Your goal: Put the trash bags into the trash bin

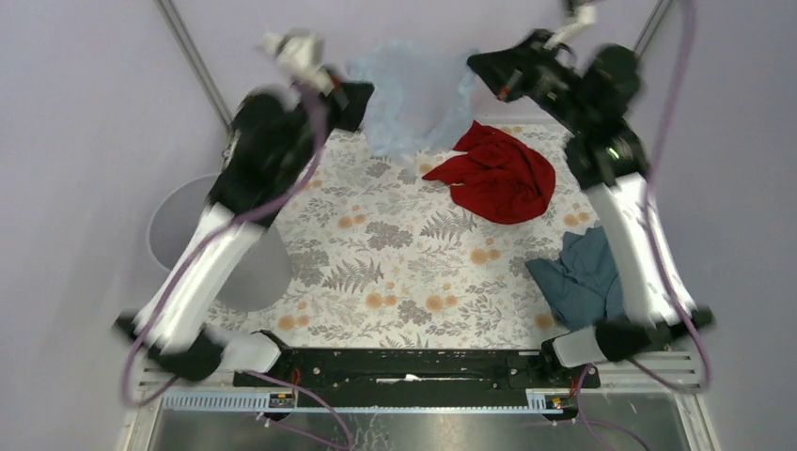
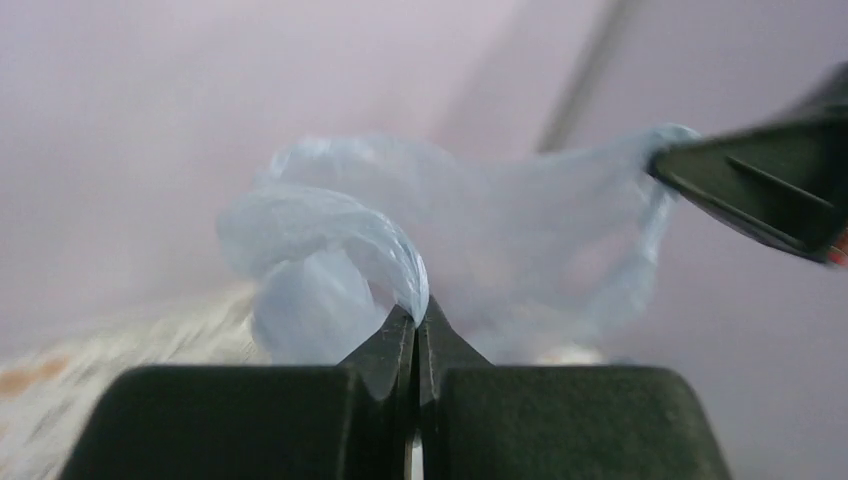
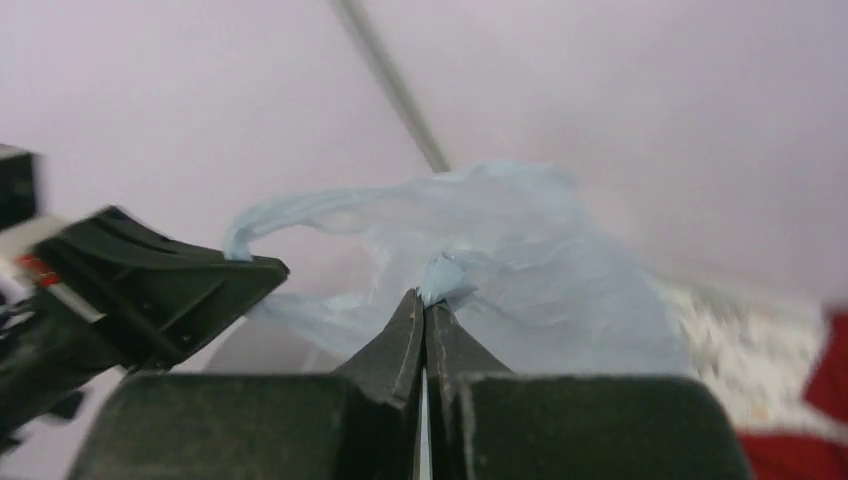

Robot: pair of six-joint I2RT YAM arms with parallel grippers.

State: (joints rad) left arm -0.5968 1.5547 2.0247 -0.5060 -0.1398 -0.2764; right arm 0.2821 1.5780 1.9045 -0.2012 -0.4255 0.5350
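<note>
My left gripper point(image 2: 415, 312) and right gripper point(image 3: 424, 300) pinch closed on the rim of the thin pale-blue plastic bag point(image 1: 414, 94) (limp, likely slippery), top centre

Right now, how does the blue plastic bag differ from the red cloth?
The bag is pale blue and see-through; the red cloth is solid red. The bag hangs stretched between the left tool and right tool, both shut on it; the cloth lies heaped on the table, untouched. Both are crumpled.
</note>
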